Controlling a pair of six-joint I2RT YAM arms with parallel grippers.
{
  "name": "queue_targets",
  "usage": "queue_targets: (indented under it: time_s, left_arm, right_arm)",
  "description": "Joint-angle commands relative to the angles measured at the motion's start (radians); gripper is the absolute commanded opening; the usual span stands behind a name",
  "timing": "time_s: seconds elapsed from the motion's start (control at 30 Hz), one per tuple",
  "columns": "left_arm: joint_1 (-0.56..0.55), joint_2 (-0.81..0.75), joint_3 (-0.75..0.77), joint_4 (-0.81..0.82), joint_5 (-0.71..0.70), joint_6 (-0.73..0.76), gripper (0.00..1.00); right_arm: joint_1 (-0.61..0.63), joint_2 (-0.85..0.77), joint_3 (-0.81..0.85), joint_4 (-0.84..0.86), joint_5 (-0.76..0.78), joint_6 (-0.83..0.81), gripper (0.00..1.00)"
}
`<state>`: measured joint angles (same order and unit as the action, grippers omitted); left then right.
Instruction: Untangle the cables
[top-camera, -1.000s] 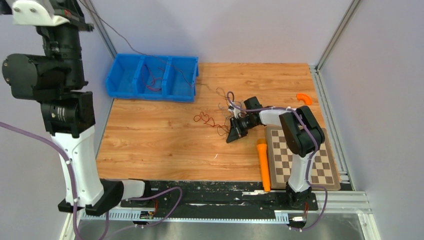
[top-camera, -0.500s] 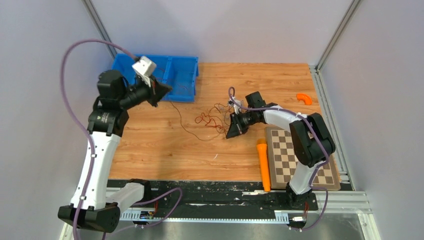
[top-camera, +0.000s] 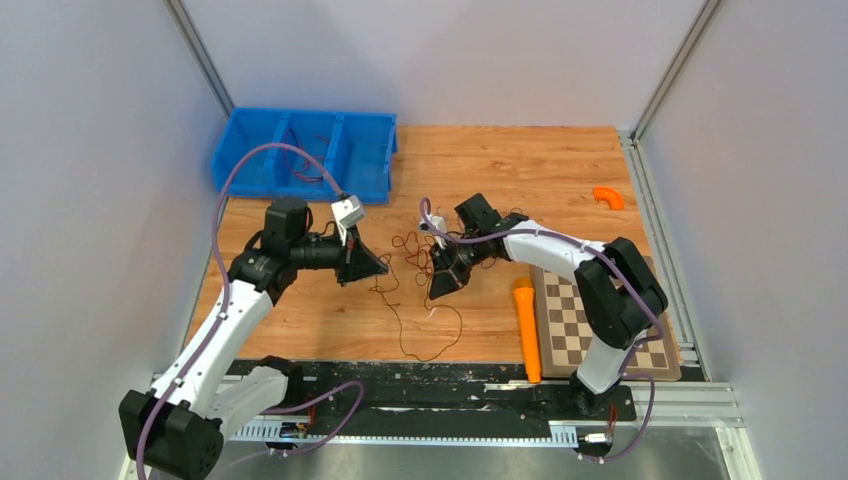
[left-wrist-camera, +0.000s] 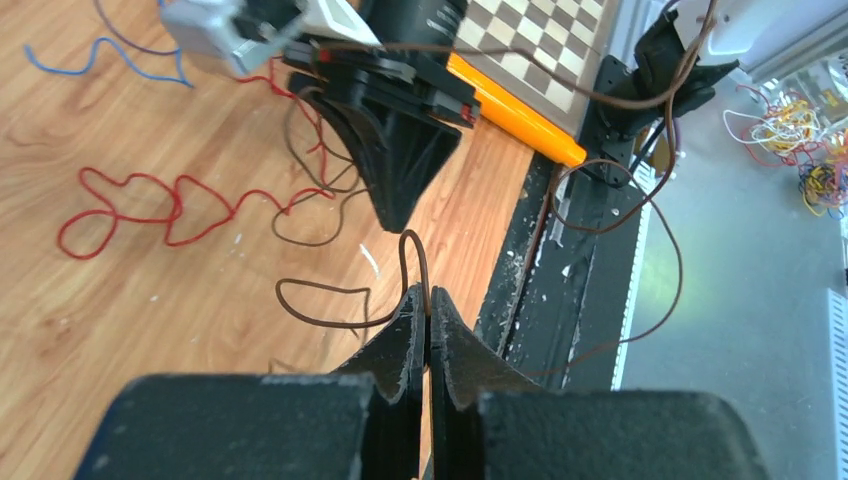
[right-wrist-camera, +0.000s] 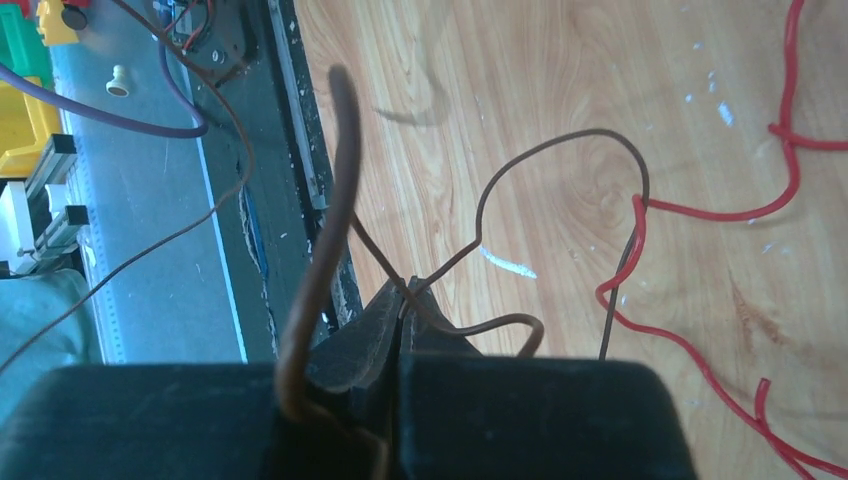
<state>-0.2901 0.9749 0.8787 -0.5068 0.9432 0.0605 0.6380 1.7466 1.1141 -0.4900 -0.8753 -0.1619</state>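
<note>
Your left gripper (top-camera: 378, 270): moved from the blue bin (top-camera: 370, 186) (11 o'clock) to centre, pinching a brown cable (left-wrist-camera: 424, 270). Right gripper (top-camera: 437, 290): likewise clamped on brown cable. Bin holds thin cables (top-camera: 308, 172).

Pale lilac walls (top-camera: 100, 150) and aluminium corner posts (top-camera: 677, 65) enclose a wood-grain table (top-camera: 520, 160).

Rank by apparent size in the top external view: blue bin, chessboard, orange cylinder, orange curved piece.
1. blue bin and chessboard: these look about alike. The right arm hides part of the board, so I won't rank them against each other.
2. orange cylinder
3. orange curved piece
</note>
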Motion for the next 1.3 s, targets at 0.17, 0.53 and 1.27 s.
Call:
queue_targets:
  time_s: [0.17, 0.53, 1.27]
  left_arm:
    - [-0.090, -0.058, -0.147, 0.248, -0.011, -0.055, 0.03]
    - [-0.160, -0.002, -0.251, 0.521, 0.051, -0.215, 0.66]
    - [-0.265, 0.109, -0.167, 0.364, -0.214, -0.053, 0.07]
  right_arm:
    - [0.022, 0.061, 0.110, 0.020, 0.092, 0.083, 0.00]
    - [0.020, 0.153, 0.158, 0.038, 0.178, 0.123, 0.00]
    - [-0.050, 0.131, 0.170, 0.036, 0.166, 0.127, 0.00]
